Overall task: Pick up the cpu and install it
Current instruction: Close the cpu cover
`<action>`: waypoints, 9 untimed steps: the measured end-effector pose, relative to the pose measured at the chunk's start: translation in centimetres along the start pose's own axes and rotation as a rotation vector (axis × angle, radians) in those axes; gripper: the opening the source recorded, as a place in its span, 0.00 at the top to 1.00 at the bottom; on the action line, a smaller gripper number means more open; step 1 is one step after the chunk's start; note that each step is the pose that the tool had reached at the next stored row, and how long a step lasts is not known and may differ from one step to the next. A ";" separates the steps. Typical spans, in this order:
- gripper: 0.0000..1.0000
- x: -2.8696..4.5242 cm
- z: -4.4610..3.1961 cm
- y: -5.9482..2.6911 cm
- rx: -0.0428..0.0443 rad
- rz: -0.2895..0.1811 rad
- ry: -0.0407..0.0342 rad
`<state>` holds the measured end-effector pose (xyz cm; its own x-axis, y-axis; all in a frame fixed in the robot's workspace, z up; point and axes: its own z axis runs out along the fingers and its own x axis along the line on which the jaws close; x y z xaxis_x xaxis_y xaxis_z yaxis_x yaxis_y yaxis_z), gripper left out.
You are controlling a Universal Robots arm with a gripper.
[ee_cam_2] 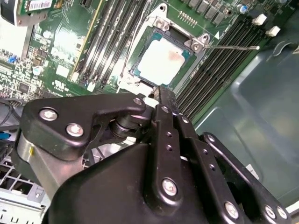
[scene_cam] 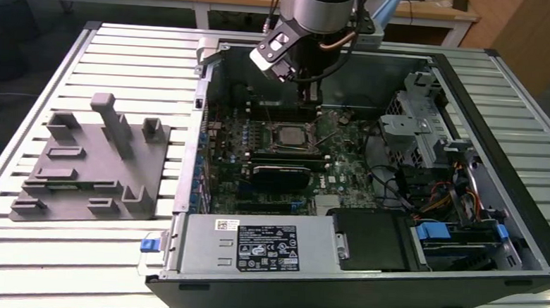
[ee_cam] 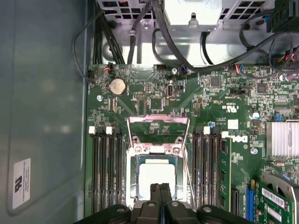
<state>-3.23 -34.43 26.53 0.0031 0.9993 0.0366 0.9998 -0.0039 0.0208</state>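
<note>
The cpu (scene_cam: pixel 290 136) lies flat in the open socket on the green motherboard (scene_cam: pixel 345 165), its pale silver top facing up. Both wrist views show the cpu (ee_cam_2: pixel 161 63) (ee_cam: pixel 157 179) seated inside the socket frame, with the metal load plate (ee_cam: pixel 159 125) flipped back. My gripper (scene_cam: pixel 308 101) hangs inside the computer case just above and behind the socket. Its two black fingers (ee_cam: pixel 155 196) are pressed together with nothing between them, and the gripper's tip (ee_cam_2: pixel 161 93) sits close over the cpu's edge without clearly touching it.
A grey fixture plate (scene_cam: pixel 91 165) with upright posts lies on the slatted table at the exterior view's left. Memory slots (ee_cam: pixel 105 172) flank the socket. The thin socket lever (ee_cam_2: pixel 233 46) sticks out sideways. A power supply (scene_cam: pixel 251 246), a drive cage (scene_cam: pixel 427 134) and cables crowd the case.
</note>
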 end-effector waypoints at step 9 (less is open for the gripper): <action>0.89 0.00 0.02 0.81 0.0000 0.000 0.0000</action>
<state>-2.41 -34.43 26.53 0.0031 0.9993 0.0366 0.9998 -0.0039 0.0207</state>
